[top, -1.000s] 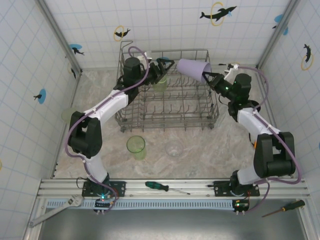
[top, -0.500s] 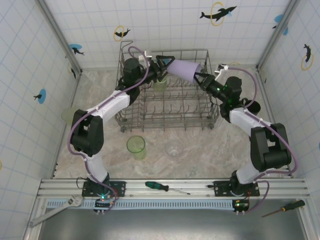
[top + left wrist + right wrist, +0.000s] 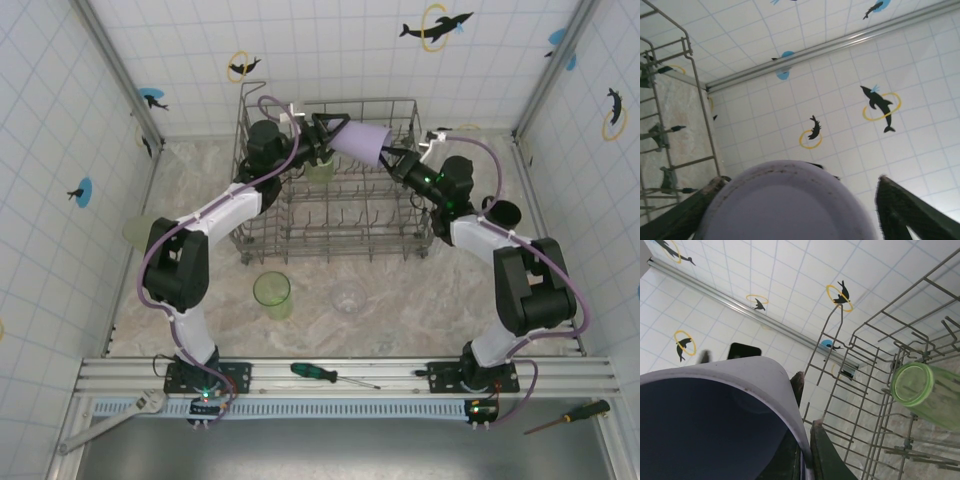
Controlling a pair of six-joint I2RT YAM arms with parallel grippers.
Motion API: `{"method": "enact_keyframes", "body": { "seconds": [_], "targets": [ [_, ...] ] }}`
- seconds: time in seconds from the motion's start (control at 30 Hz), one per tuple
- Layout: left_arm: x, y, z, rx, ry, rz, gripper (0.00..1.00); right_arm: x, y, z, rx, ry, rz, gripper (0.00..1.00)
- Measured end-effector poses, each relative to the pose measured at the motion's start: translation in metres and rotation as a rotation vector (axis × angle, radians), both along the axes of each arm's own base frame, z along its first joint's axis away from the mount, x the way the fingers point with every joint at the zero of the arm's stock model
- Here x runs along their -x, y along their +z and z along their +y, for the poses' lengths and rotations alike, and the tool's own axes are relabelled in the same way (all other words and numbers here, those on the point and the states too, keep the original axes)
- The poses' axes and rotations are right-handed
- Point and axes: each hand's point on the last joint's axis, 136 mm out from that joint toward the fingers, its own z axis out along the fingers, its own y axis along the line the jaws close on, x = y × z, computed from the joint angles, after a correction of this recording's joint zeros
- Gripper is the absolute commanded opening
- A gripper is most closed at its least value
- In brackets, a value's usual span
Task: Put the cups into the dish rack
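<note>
My right gripper (image 3: 392, 158) pinches the rim of the lilac cup (image 3: 362, 141), which lies on its side above the far rows of the dish rack (image 3: 380, 101), base pointing between my left gripper's (image 3: 325, 135) spread jaws, seemingly without touching them.

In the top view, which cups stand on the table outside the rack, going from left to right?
pale cup → green cup → clear cup → black mug
</note>
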Motion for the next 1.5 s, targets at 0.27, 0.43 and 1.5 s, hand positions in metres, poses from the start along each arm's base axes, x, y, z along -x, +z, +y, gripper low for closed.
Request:
{"method": "enact_keyframes", "body": {
  "seconds": [0.27, 0.43, 1.5],
  "targets": [
    [-0.001, 0.001, 0.003, 0.039, 0.003, 0.024, 0.2, 0.001, -0.003, 0.003, 0.018, 0.006, -0.003, 0.02],
    [0.001, 0.0, 0.003, 0.041, -0.002, 0.013, 0.0, -0.001, -0.005, 0.005, 0.037, 0.002, 0.008, 0.16],
    [-0.035, 0.061, 0.0, -0.218, 0.146, -0.295, 0.0, 0.019, 0.013, -0.064, 0.266, -0.269, 0.069, 0.94]
  ]
}}
